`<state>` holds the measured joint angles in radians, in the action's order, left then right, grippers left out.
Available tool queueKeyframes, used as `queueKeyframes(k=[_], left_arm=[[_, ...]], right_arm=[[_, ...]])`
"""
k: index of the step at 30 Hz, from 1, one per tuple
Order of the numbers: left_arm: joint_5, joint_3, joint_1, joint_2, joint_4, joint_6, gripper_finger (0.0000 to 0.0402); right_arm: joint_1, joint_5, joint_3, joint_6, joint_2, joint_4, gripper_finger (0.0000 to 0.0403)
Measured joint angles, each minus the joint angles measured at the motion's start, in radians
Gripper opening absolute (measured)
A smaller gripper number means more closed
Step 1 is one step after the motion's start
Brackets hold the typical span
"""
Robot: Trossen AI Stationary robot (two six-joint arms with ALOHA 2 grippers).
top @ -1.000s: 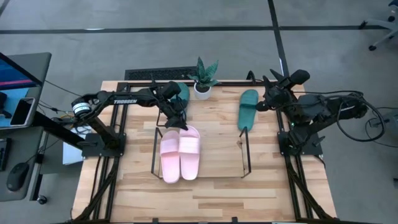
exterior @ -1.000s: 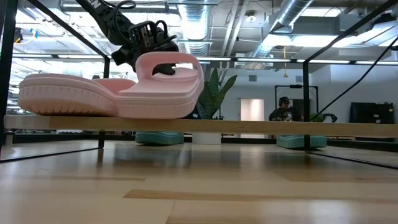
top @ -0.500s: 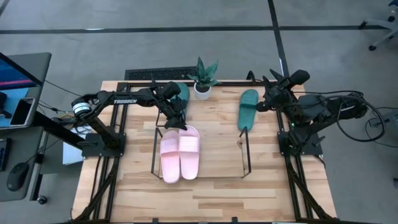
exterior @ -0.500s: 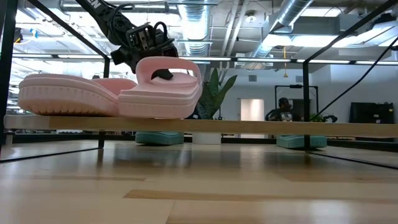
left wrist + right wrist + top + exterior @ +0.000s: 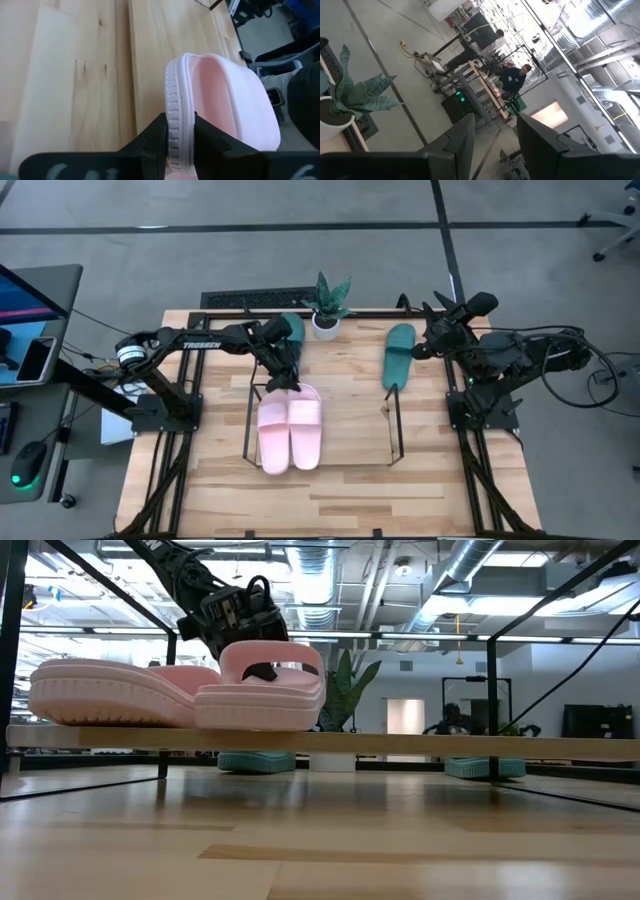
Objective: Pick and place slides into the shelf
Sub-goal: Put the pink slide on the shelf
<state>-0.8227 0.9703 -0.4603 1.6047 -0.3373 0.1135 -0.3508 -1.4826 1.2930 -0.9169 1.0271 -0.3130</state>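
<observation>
from above i see a wooden table (image 5: 350, 480) with 2 dark arms, 1 at each side. the shelf (image 5: 395, 430), a thin black wire rack, sits at the middle of the table. 2 pale pink slides lie side by side on it, toward its left end: the left pink slide (image 5: 272, 430) and the right pink slide (image 5: 305, 425), touching along their inner edges.

my left gripper (image 5: 283, 376) reaches in from the left and sits at the far end of the pink pair. in the left wrist view its 2 dark fingers (image 5: 156, 137) are clenched on the ribbed sole edge of a pink slide (image 5: 220, 105) – 1 finger on each side of the rim, bare wood beside it. in the low view that gripper (image 5: 235, 620) hangs just above the strap of the near pink slide (image 5: 265, 690), and both pink soles rest flat on the shelf's board (image 5: 420, 743).

2 dark green slides lie off the shelf: 1 (image 5: 398, 354) on the table near the right arm, the other (image 5: 293, 330) mostly hidden behind the left arm, just beside a small potted plant (image 5: 326, 305) at the far edge.

my right gripper (image 5: 425, 345) waits at the right side, raised – its wrist view looks out into the room, and its fingers (image 5: 460, 142) stand apart, released, holding nothing. a person (image 5: 512, 77) stands far off in the room.
</observation>
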Motion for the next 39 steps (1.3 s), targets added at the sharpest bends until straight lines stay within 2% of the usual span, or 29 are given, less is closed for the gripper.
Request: queueKeyframes(k=[16,39], left_arm=[[0.068,0.0,-0.001,0.0,-0.038,0.061,0.006],[0.102,0.0,-0.001,0.0,-0.041,0.076,0.006]], right_arm=[[0.0,0.0,0.0,-0.003,0.0,0.0,0.0139],[0.0,-0.003,0.0,-0.003,0.0,0.0,0.0139]])
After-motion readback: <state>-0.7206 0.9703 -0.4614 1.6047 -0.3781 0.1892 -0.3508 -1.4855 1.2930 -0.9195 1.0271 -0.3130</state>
